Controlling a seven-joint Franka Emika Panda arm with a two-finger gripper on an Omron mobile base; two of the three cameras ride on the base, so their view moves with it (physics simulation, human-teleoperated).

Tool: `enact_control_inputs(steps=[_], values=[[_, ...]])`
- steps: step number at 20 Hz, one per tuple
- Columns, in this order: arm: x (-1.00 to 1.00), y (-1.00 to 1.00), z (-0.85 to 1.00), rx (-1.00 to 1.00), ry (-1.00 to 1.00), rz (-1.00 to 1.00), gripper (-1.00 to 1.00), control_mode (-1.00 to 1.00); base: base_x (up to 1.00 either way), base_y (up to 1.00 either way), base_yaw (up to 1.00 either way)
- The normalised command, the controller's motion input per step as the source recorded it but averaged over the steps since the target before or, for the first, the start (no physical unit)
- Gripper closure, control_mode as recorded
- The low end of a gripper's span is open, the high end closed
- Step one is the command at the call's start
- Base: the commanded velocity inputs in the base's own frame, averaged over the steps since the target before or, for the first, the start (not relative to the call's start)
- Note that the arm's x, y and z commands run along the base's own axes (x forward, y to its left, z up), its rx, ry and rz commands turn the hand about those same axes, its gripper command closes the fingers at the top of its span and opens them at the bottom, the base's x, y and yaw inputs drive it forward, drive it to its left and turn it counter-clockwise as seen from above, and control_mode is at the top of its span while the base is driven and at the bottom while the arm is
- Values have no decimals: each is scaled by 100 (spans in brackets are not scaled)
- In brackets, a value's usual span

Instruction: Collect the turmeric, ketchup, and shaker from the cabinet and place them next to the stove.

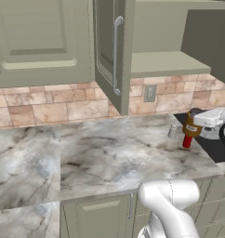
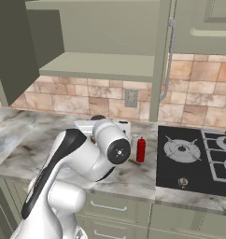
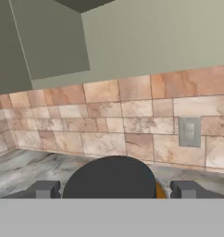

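My gripper [image 1: 193, 122] hangs low over the right end of the counter, next to the stove [image 1: 212, 145]. It is closed on the turmeric [image 1: 190, 126], an orange-brown container with a dark cap. In the hand view the dark cap [image 3: 109, 178] sits between the fingertips [image 3: 46, 189]. The container is held up off the counter. The red ketchup [image 2: 141, 149] stands on the counter just left of the stove [image 2: 194, 158], partly behind the turmeric in the left base view. The pale shaker [image 1: 172, 131] stands beside it. The cabinet [image 1: 163, 62] is open, its shelf bare.
The open cabinet door [image 1: 109, 51] with its silver bar handle juts out over the counter left of the shelf. A wall outlet [image 1: 150, 93] sits on the tiled backsplash. The marble counter [image 1: 100, 153] stretches away to the left.
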Motion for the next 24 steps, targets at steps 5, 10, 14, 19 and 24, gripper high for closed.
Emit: enact_control_inputs(steps=[5, 10, 14, 19, 24], values=[[2, -67, -39, 0, 15, -1, 100, -100, 0, 0, 0], [4, -67, -44, 0, 14, 0, 100, -100, 0, 0, 0], [4, -63, -45, 0, 8, 0, 100, -100, 0, 0, 0], [0, -51, -40, 0, 0, 0, 100, -100, 0, 0, 0], [0, -26, -34, 0, -2, 2, 100, -100, 0, 0, 0]])
